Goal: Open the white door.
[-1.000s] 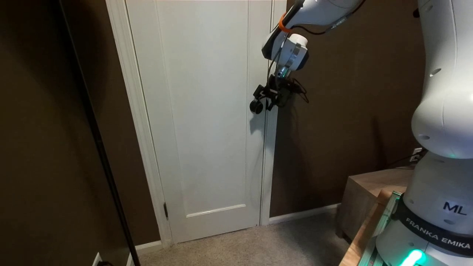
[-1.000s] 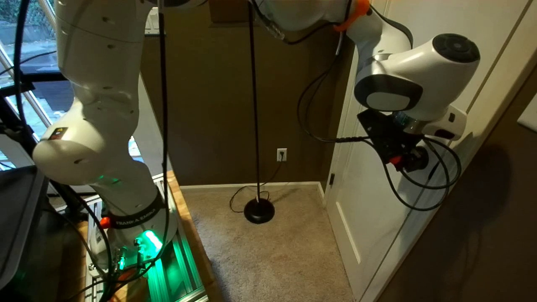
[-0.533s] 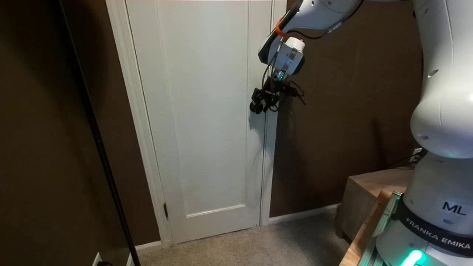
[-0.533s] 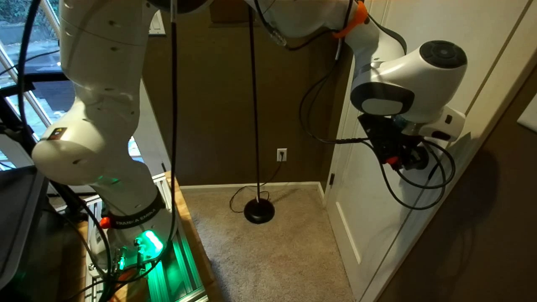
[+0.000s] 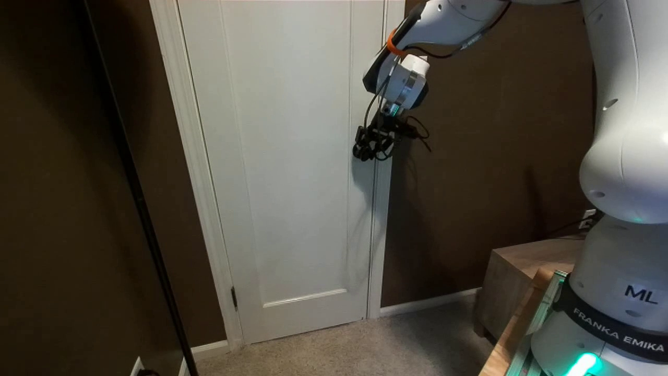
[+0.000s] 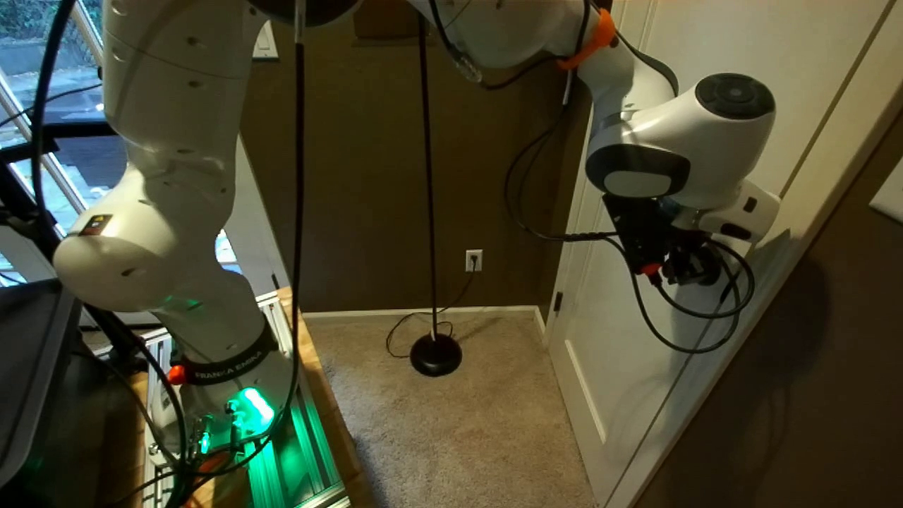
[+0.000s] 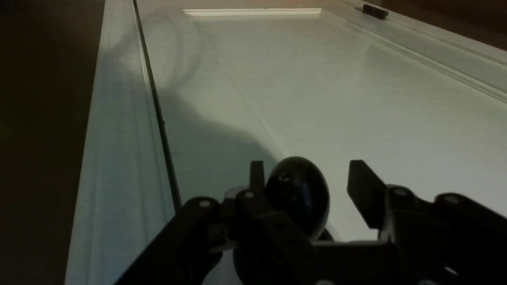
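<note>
The white door sits closed in its frame; in an exterior view the hinge is low at left, the latch edge at right. Its dark round knob stands between the fingers of the gripper, which are spread wider than the knob; no grip evident. In the wrist view the knob is close to the left finger (contact: cannot tell), with a clear gap at right.

Step, as judged: seating the grasp. Shift the gripper slightly left in the wrist view to centre the knob, close evenly past its widest part; smooth round surface may slip. Turn about the knob's axis, then pull: visible hinge suggests a swing toward the robot.

Pose: arm reaches across high, wrist folded, gripper pointing down beside the door. Cable loop hangs below; possible snag.
</note>
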{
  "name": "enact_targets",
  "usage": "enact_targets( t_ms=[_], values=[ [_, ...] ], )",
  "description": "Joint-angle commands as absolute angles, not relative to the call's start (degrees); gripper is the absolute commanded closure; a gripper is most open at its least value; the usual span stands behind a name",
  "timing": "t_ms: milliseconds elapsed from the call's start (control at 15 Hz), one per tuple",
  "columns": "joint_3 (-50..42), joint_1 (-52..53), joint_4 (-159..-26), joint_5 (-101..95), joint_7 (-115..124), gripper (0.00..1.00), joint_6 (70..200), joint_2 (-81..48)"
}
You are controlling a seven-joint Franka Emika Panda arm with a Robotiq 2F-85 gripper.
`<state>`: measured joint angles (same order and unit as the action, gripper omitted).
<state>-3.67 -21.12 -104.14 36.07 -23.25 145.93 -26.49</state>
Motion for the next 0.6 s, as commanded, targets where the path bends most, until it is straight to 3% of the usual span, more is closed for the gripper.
enact_targets(
  t_ms=[0,133,533],
  values=[
    [-3.1,-21.3,-105.2,35.8,-20.9,0.73,148.3,-26.2],
    [-3.3,-21.0,-105.7,35.1,-20.8,0.84,150.2,-26.0],
    [-4.4,-17.8,-109.5,26.8,-21.2,0.84,153.4,-23.4]
  ],
)
